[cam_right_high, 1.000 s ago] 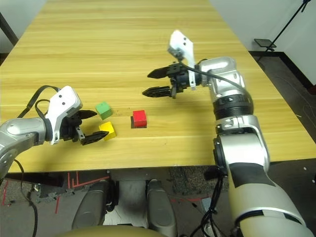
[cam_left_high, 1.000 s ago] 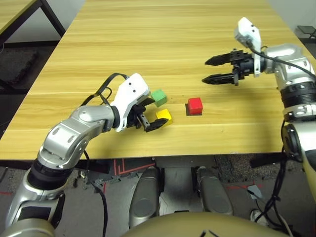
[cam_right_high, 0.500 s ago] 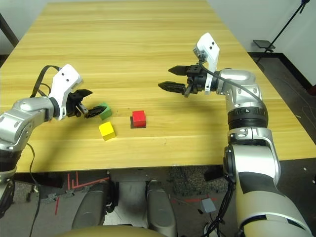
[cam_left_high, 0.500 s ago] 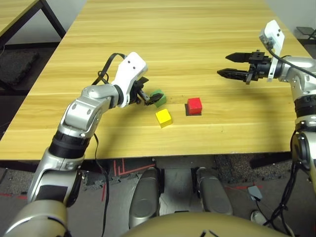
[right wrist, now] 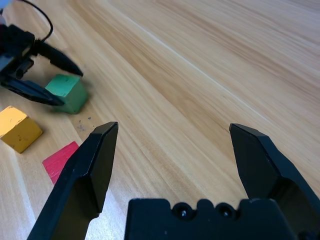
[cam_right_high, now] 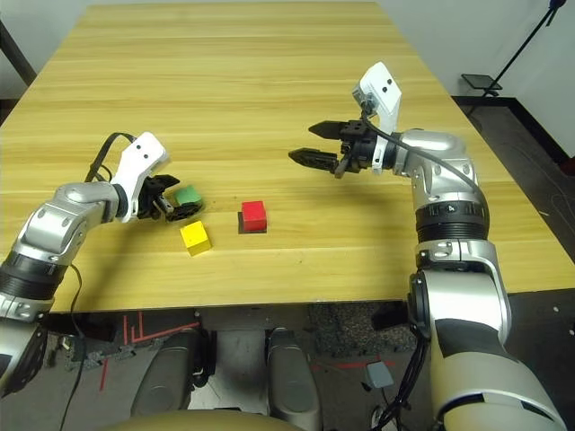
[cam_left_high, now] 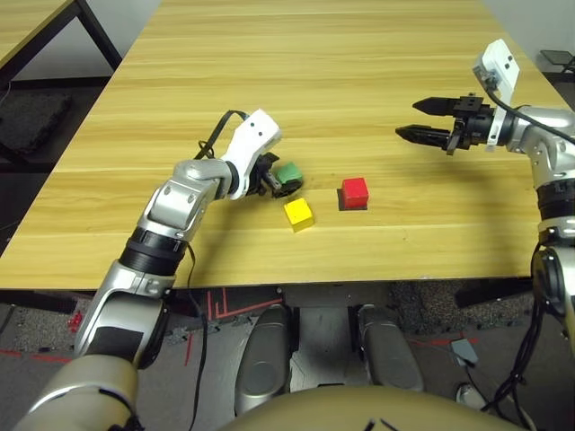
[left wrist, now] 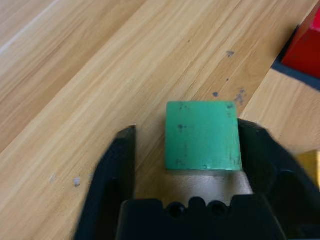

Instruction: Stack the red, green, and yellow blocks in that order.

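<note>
On the table (cam_left_high: 269, 81), the right-hand block (cam_left_high: 355, 190) is set on a flat patch (cam_left_high: 340, 200). To its left, two blocks are placed apart: the near block (cam_left_high: 298, 215), and behind it, slightly left, the far block (cam_left_high: 289, 172).

Cube (left wrist: 204, 136) green, dark specks on top. Cube (cam_left_high: 355, 190) bright red, on black patch (cam_right_high: 252, 231). Cube (cam_right_high: 195, 238) yellow. Tabletop (cam_left_high: 296, 90) light yellow-tan, woodgrain streaks. Gripper fingers (right wrist: 90, 172) black. Forearms (cam_right_high: 454, 287) silver with black bands. Wrist brackets (cam_right_high: 144, 158) white.
</note>
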